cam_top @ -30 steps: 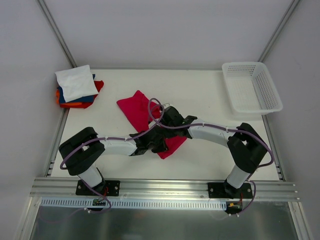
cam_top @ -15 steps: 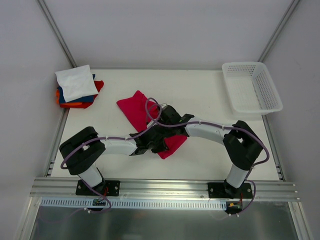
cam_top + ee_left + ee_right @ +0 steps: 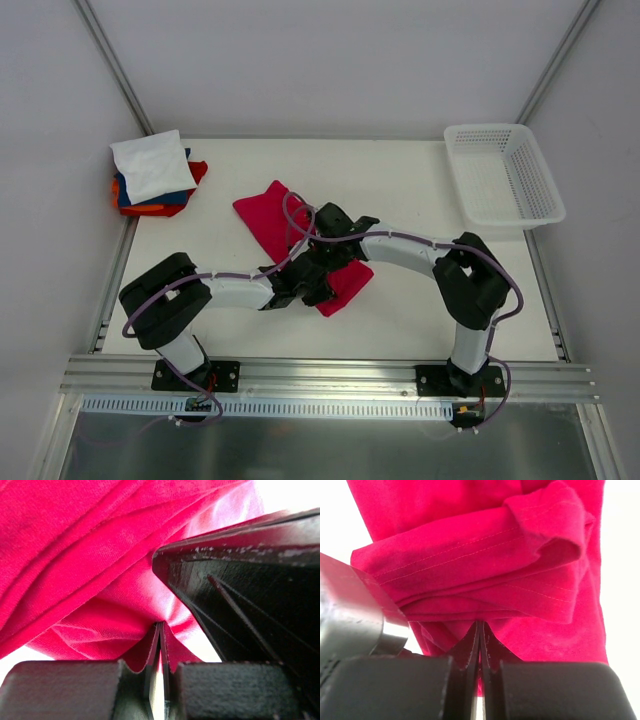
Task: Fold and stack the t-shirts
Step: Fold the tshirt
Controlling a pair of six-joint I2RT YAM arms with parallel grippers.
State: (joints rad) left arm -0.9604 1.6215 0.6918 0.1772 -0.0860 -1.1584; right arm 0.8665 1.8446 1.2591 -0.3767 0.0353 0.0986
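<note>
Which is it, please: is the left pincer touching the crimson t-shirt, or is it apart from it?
Touching. The left wrist view shows the left pincer shut, with a gathered fold of the crimson t-shirt pinched between its closed jaws.

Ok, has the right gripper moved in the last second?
Yes: the right gripper, shut on the crimson t-shirt, shifted slightly left, away from the mesh basket.

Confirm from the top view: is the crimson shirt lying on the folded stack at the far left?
No: the crimson shirt lies near the centre, well apart from the folded stack in the far-left corner.
</note>
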